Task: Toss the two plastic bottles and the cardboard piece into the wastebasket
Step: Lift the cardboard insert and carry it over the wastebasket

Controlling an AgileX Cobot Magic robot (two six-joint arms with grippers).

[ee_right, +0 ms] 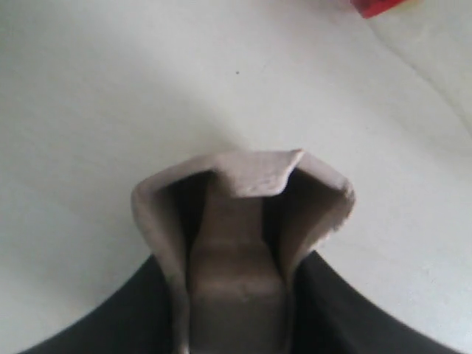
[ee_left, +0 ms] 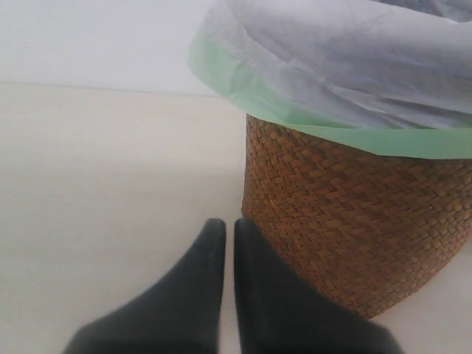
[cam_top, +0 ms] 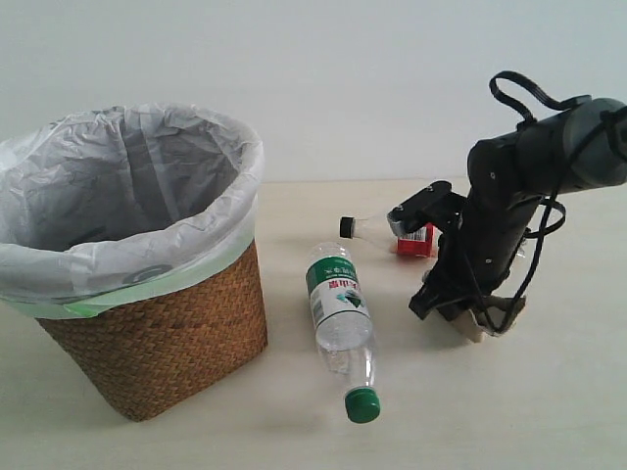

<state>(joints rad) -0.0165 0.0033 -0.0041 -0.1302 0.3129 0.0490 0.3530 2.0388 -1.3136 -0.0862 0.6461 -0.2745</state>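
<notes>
The wicker wastebasket (cam_top: 167,343) with its white-green bag stands at the left. The wider bottle (cam_top: 339,305) with the green cap lies on the table just right of it, cap toward the front. Behind it lies the slimmer bottle (cam_top: 376,227) with the black cap and red label, partly hidden by the right arm. My right gripper (cam_top: 468,311) is low over the table at the right, shut on the grey-beige cardboard piece (cam_top: 487,324). In the right wrist view the cardboard piece (ee_right: 240,214) sits pinched between the black fingers (ee_right: 332,310). My left gripper (ee_left: 229,225) is shut and empty beside the wastebasket (ee_left: 346,221).
The beige table (cam_top: 549,411) runs back to a plain white wall. A corner of the slim bottle's red label (ee_right: 380,6) shows at the edge of the right wrist view. The left arm does not show in the exterior view.
</notes>
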